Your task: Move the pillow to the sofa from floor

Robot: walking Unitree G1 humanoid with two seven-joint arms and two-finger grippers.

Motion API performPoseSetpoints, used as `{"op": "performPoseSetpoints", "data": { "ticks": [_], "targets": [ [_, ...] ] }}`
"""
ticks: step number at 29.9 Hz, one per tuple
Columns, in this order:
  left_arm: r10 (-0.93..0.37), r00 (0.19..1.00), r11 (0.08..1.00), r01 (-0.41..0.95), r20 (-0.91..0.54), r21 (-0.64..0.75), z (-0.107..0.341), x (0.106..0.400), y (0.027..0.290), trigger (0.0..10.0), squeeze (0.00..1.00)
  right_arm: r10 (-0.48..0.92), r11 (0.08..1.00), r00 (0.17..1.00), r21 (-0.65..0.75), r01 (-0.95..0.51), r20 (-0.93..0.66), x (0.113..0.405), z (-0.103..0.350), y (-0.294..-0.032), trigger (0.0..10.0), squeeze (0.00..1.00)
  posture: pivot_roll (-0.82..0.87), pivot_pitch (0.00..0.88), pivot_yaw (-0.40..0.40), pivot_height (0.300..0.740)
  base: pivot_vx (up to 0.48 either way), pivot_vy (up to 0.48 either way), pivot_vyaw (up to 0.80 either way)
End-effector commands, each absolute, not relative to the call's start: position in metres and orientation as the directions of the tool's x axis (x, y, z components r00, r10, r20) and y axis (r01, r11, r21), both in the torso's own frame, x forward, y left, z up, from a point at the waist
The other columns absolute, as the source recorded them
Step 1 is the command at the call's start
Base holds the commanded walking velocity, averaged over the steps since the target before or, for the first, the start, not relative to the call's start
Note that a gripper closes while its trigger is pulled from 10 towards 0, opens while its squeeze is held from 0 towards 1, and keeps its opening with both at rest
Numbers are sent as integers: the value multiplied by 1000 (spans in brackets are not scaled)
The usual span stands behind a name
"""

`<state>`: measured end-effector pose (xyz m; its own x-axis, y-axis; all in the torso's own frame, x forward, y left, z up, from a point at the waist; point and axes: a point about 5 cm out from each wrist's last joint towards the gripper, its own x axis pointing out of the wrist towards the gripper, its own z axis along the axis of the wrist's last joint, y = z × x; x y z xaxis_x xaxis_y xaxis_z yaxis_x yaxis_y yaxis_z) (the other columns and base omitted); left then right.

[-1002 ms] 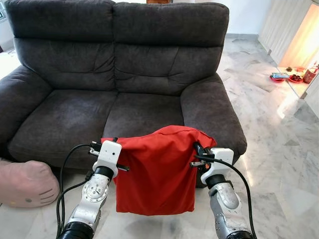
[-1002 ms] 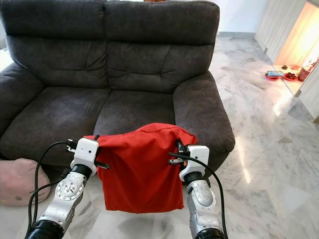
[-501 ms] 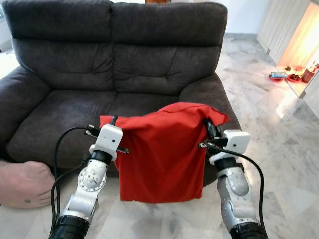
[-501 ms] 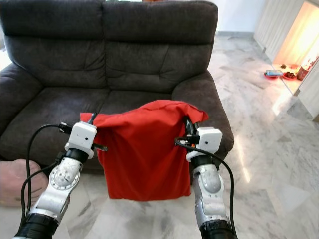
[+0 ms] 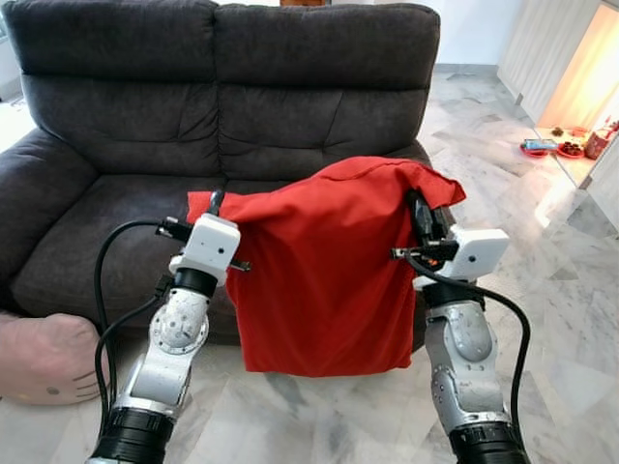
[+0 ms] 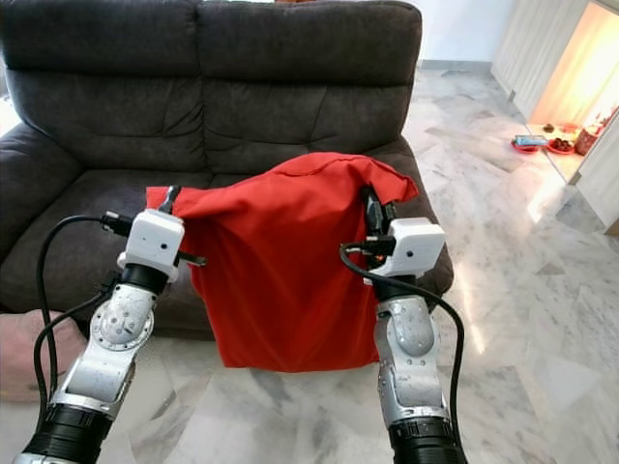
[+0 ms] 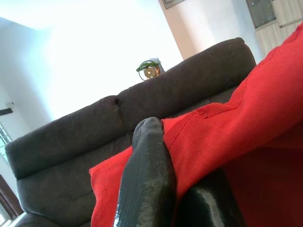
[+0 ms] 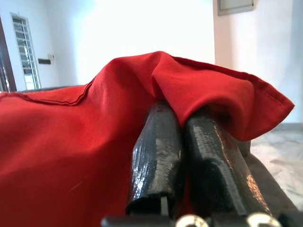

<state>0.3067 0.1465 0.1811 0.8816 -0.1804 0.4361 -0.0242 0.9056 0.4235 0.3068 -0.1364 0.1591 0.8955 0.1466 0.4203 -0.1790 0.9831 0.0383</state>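
Now your left claw (image 5: 215,203) and right claw (image 5: 422,215), each clamped shut on a top corner of the red pillow (image 5: 324,275), have lifted it higher, so it hangs before the sofa (image 5: 116,203), seemingly above seat level.

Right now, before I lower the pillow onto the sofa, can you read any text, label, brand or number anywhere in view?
None can be read.
Red pillow: plain fabric, no tag or print visible.
Dark grey sofa: no label visible.
Left gripper and right gripper: no markings legible on their white housings.
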Motion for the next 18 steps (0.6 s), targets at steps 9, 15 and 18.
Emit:
{"op": "performPoseSetpoints", "data": {
  "ticks": [9,15,18],
  "targets": [
    [-185,819,904,-75,543,421,215,304,142,10000,0,140,977,836,65,-204,531,307,197,-130,10000,0,46,32,-13,740,0,0,0],
    [-187,809,903,-82,558,422,222,303,141,10000,0,151,976,834,56,-212,531,307,201,-128,10000,0,48,31,-13,740,0,0,0],
    [-169,804,913,-90,570,398,226,304,142,10000,0,149,974,830,65,-217,537,307,205,-127,10000,0,48,31,-12,740,0,0,0]
  ]
}}
